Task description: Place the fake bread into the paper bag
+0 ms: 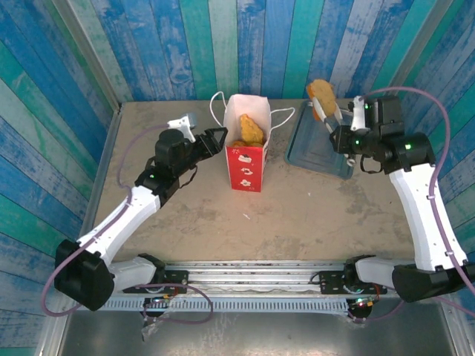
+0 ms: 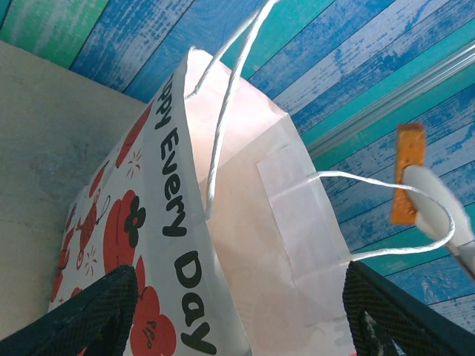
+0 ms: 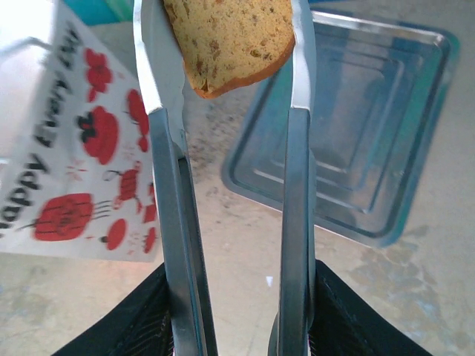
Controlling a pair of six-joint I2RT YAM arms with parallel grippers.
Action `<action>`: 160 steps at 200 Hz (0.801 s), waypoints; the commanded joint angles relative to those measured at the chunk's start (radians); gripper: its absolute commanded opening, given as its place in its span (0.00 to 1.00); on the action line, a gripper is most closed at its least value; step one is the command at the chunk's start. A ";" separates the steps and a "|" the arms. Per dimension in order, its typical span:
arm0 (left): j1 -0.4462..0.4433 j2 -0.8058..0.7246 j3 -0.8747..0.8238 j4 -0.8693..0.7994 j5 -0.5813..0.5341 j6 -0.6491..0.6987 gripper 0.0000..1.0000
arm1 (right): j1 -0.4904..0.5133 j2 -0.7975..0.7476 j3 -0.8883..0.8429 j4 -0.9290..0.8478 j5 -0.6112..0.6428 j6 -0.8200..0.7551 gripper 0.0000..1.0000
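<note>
The paper bag (image 1: pixel 246 162), white above and red below, stands upright mid-table with golden fake bread (image 1: pixel 251 130) showing in its open mouth. My left gripper (image 1: pixel 217 138) is at the bag's left side. In the left wrist view its fingers (image 2: pixel 96 315) stand open on either side of the bag (image 2: pixel 245 222). My right gripper (image 1: pixel 343 138) is shut on metal tongs (image 1: pixel 329 115). The tongs pinch another piece of bread (image 1: pixel 321 92) above the tray's far edge, to the right of the bag. In the right wrist view the tongs (image 3: pixel 174 185) clamp the bread (image 3: pixel 230 37).
A flat silver tray (image 1: pixel 315 152) lies right of the bag, bare inside (image 3: pixel 386 111). The bag's thin white loop handles (image 2: pixel 223 111) stick up and outward. Blue plank walls close in the back and sides of the table.
</note>
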 commanded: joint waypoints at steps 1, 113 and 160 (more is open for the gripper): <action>-0.011 0.038 -0.008 0.056 0.020 -0.021 0.74 | 0.051 -0.014 0.065 0.009 0.036 0.050 0.45; -0.023 0.121 -0.001 0.068 -0.002 -0.024 0.59 | 0.460 0.186 0.269 0.077 0.189 0.100 0.45; -0.024 0.118 -0.010 0.081 0.002 -0.035 0.55 | 0.494 0.321 0.366 -0.051 0.207 0.090 0.45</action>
